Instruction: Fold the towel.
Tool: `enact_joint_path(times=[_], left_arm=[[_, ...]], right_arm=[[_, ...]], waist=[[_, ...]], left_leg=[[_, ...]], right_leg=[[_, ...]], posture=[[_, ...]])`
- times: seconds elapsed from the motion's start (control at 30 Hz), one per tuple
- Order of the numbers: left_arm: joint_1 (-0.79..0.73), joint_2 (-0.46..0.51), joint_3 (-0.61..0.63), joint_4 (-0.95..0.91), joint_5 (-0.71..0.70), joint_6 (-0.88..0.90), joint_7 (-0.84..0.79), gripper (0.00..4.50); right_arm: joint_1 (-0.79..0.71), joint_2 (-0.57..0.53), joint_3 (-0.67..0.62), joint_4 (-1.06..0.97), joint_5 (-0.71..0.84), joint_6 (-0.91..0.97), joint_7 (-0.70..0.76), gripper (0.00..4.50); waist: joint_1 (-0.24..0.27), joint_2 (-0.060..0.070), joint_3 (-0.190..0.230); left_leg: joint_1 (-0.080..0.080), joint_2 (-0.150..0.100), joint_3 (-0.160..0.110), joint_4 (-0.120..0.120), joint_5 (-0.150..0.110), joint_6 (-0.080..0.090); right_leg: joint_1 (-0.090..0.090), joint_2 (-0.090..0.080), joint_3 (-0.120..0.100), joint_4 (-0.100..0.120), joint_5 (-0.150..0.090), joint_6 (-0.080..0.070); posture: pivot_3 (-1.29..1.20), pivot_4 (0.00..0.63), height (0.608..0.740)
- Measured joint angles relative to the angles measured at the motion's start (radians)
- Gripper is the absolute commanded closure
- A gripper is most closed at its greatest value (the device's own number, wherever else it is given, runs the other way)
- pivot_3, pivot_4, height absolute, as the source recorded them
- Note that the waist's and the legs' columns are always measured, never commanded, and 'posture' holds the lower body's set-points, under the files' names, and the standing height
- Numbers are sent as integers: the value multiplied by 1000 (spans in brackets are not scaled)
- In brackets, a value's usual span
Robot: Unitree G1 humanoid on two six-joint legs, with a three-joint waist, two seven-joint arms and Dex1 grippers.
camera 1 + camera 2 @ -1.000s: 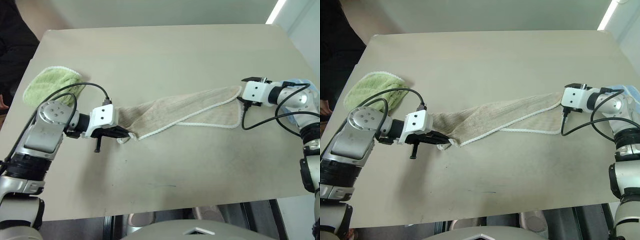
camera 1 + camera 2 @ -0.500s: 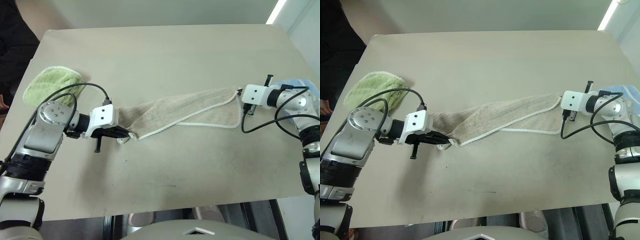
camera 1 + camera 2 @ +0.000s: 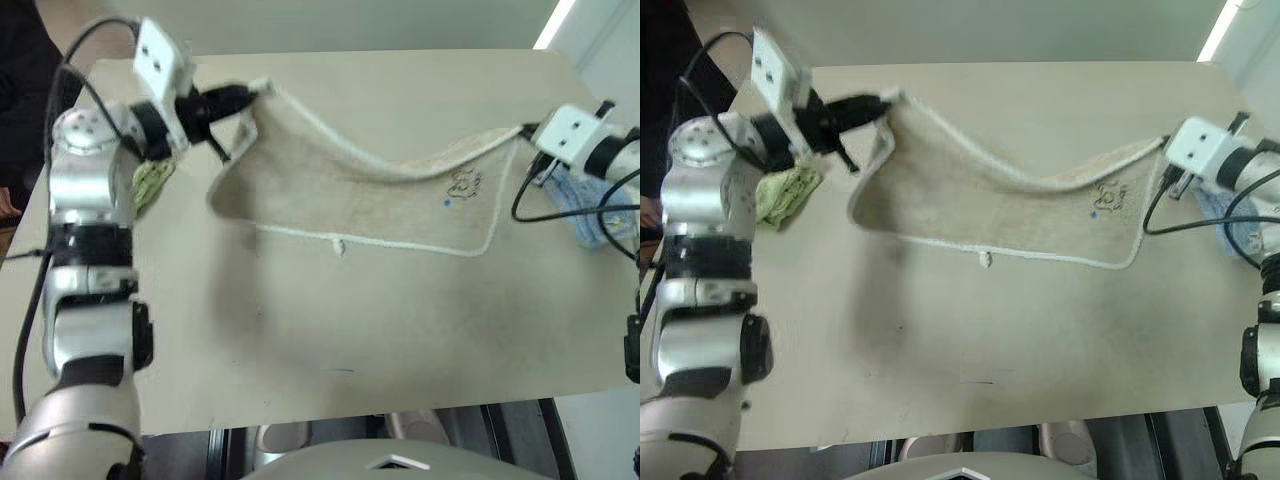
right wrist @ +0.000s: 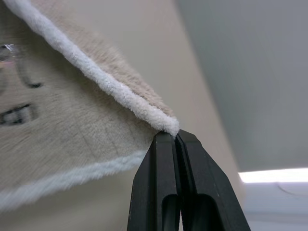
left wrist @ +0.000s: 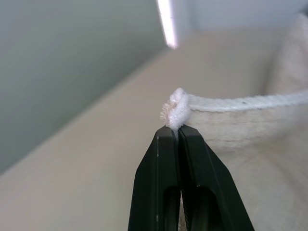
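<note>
Lab: bare table (image 3: 400, 330), plain walls.

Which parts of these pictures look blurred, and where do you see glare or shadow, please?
Left eye view: the left hand and its arm smear with motion blur; the towel casts a soft shadow on the table. Left wrist view: a ceiling light glares white, background soft. Right wrist view: towel logo out of focus.

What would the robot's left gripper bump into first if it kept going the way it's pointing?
Probably the towel itself. The left gripper is pinching one corner and points across toward the right gripper, so the hanging cloth lies first in its path, though depth is hard to judge.
</note>
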Motion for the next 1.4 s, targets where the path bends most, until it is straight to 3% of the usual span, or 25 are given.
enact_joint_path(times=[0.13,0.3,0.4,0.53,0.67,0.8,0.93,1.03,1.17,1.4], left_arm=[[-160,-29,22,212,22,-73,68,4500],[-173,26,55,235,-9,-100,-43,4500],[-103,81,69,167,-56,-46,-137,4500],[83,172,85,-26,-139,96,-262,4500],[147,198,90,-135,-178,197,-281,4500],[458,322,122,-354,-246,333,-368,4500],[555,344,144,-462,-302,409,-377,4500],[638,403,197,-546,-327,433,-390,4500],[674,398,206,-563,-324,436,-369,4500],[490,300,60,-351,-131,287,-211,4500]], right_arm=[[-86,-31,-31,25,23,39,8,4456],[-81,-104,-108,-37,128,118,116,4456],[-14,-141,-158,-141,218,196,204,4456],[201,-186,-205,-347,344,341,342,4456],[285,-189,-223,-452,400,445,380,4456],[559,-252,-272,-648,521,602,518,4456],[623,-258,-282,-739,595,688,578,4456],[659,-279,-318,-784,626,716,611,4456],[655,-272,-314,-787,626,730,611,4456],[375,-114,-153,-594,471,658,476,4456]], waist=[[-1,0,0],[-3,0,0],[-4,0,0],[-3,0,0],[2,0,0],[-2,-1,0],[-2,-2,1],[-4,-2,1],[-4,-2,1],[-10,-2,1]], left_leg=[[-1,0,1,-1,1,1],[-3,0,2,-4,2,2],[-5,1,4,-4,3,-2],[-6,1,6,-2,4,-7],[-6,1,7,1,4,-1],[2,2,8,0,-1,4],[1,2,8,2,1,3],[10,1,10,2,1,3],[19,1,9,2,1,3],[27,1,8,1,2,3]], right_leg=[[-1,0,0,-3,0,0],[-1,1,2,-10,-1,2],[-1,2,2,-13,-2,2],[-1,2,3,-14,-2,4],[-1,1,4,-12,1,6],[6,2,4,-11,-3,4],[4,2,4,-6,-1,3],[10,2,6,-3,-8,-8],[18,3,7,0,-10,-8],[24,3,9,1,-8,-10]], posture=[[0,150,740],[0,150,740],[0,150,740],[0,150,740],[0,150,740],[0,150,740],[0,150,740],[0,150,740],[0,150,740],[0,150,740]])
